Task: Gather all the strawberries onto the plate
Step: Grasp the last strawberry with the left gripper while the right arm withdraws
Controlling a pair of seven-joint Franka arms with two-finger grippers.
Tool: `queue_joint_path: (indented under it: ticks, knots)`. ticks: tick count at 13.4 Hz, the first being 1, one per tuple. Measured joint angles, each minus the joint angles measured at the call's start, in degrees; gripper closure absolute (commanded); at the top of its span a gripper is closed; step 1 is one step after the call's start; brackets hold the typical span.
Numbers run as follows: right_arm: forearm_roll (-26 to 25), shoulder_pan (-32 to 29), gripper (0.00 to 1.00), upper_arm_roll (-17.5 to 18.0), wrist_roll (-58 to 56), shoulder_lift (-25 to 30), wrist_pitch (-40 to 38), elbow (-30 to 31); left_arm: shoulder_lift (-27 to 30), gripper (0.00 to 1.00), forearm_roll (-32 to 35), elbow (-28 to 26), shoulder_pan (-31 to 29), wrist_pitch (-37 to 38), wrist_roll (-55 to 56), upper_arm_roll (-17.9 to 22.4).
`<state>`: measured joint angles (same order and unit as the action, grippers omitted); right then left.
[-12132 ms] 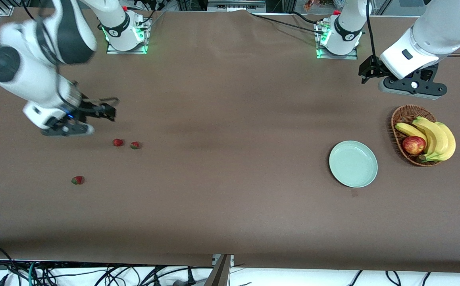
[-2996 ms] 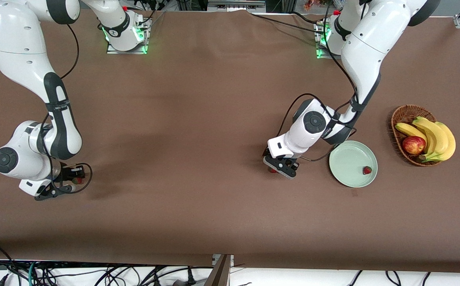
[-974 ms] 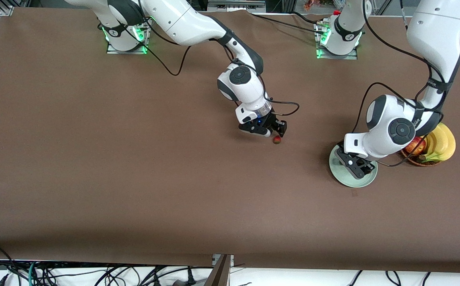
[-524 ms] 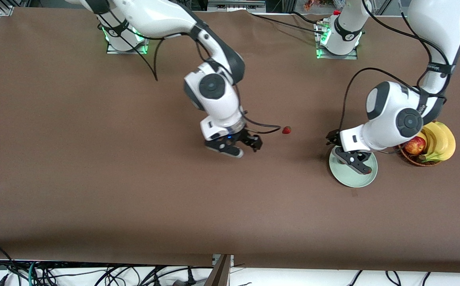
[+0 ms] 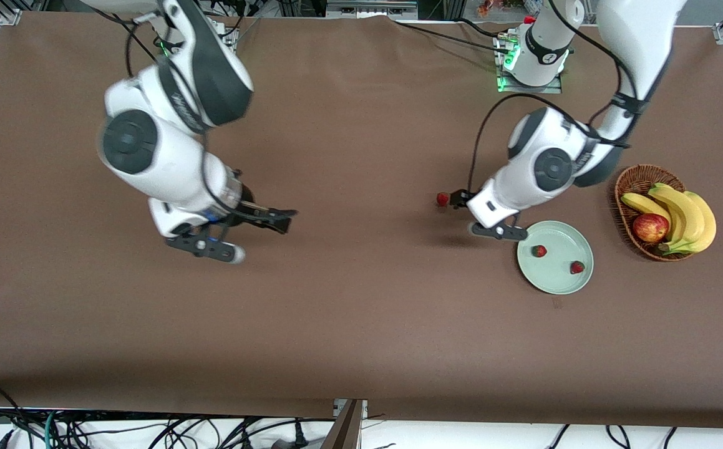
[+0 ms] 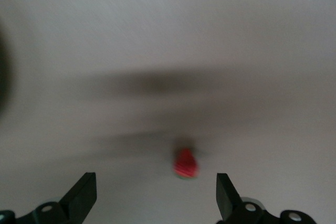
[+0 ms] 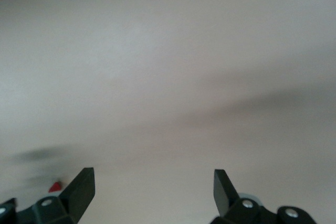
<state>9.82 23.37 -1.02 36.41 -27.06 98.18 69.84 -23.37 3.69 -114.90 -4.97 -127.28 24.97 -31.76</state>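
Observation:
The pale green plate lies toward the left arm's end of the table with two strawberries in it, one and another. A third strawberry lies on the brown table, farther from the front camera than the plate. My left gripper is open and empty, right beside that berry. In the left wrist view the berry lies just ahead of the open left gripper. My right gripper is open and empty over bare table toward the right arm's end; the right wrist view shows it over bare table.
A brown wicker basket with bananas and a red apple stands beside the plate, at the left arm's end. A tiny red spot shows far off in the right wrist view.
The right gripper has pulled back toward its own end, away from the strawberry on the table. The left gripper has left the plate, where a second berry now lies, and moved beside the table berry.

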Motion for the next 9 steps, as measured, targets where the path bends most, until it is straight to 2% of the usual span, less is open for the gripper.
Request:
queue_joint_path:
  ticks: [3,6,8,9]
  knots:
    - [-0.11,-7.21,0.00,0.16,-12.15,12.54,-5.49,8.66,-1.09,0.00,9.52,-1.88,6.46,-2.57,13.61,-0.11]
    - [-2.09,-12.41,0.00,0.14,-20.16,23.37,-10.45,16.20,-4.24,0.00,16.04,-4.43,6.84,-9.11,16.25,0.50]
    - [-3.01,-12.72,0.00,0.18,-20.92,27.96,-10.07,21.57,-6.38,0.26,16.55,-5.39,6.39,-12.15,16.24,1.02]
    - [-3.10,-12.69,0.00,0.26,-20.97,28.96,-9.61,23.17,-7.01,0.34,16.56,-5.57,6.39,-12.43,16.23,1.02]
